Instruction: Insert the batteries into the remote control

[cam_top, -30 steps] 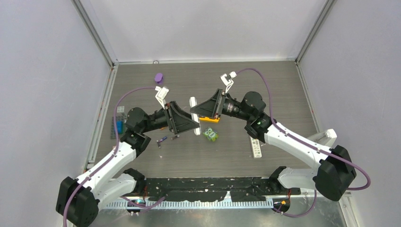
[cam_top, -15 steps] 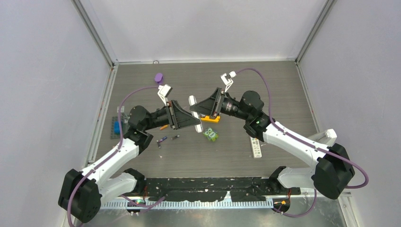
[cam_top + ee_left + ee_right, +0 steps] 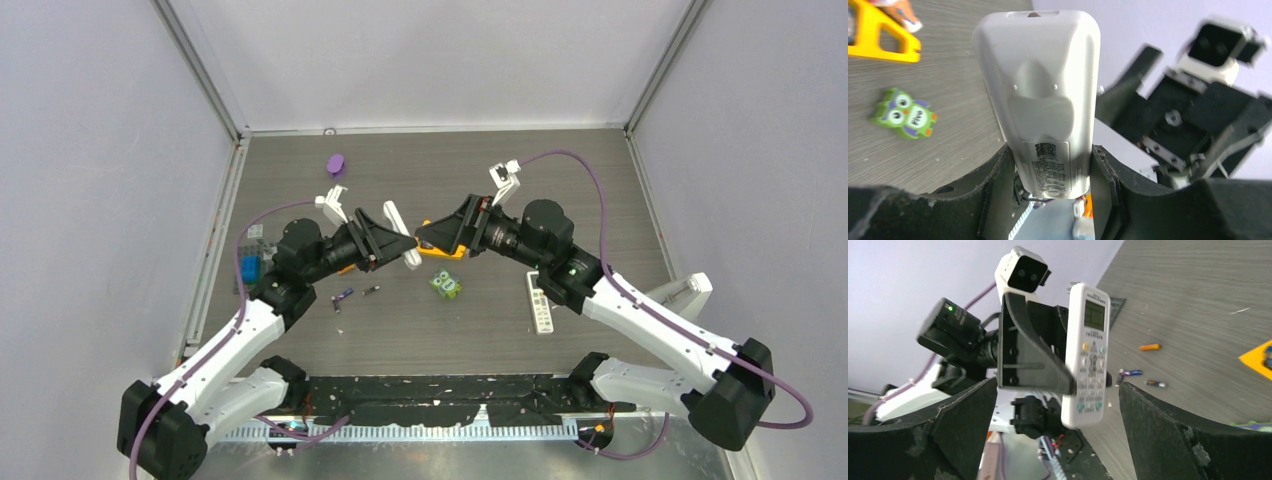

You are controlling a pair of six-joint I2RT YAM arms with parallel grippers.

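My left gripper (image 3: 398, 243) is shut on the lower end of a white remote control (image 3: 397, 232), holding it above the table. In the left wrist view the remote's back (image 3: 1043, 90) stands between both jaws (image 3: 1053, 172), label side facing the camera. In the right wrist view its button face (image 3: 1090, 355) shows. My right gripper (image 3: 432, 238) is open just right of the remote, nothing between its fingers (image 3: 1168, 430). The batteries lie on the table below: an orange one (image 3: 1150, 346), a purple one (image 3: 345, 294) (image 3: 1131, 372) and a dark one (image 3: 370, 290) (image 3: 1154, 383).
A green owl block (image 3: 446, 286) (image 3: 903, 114) and a yellow-orange piece (image 3: 441, 251) (image 3: 883, 37) lie under the grippers. A second white remote (image 3: 540, 303) lies at the right, a purple lump (image 3: 336, 162) at the back, a blue item (image 3: 250, 268) at the left edge.
My left gripper closed on the remote. My right gripper, which had held it, opened and drew back to the right. The remote now tilts in the left gripper alone.
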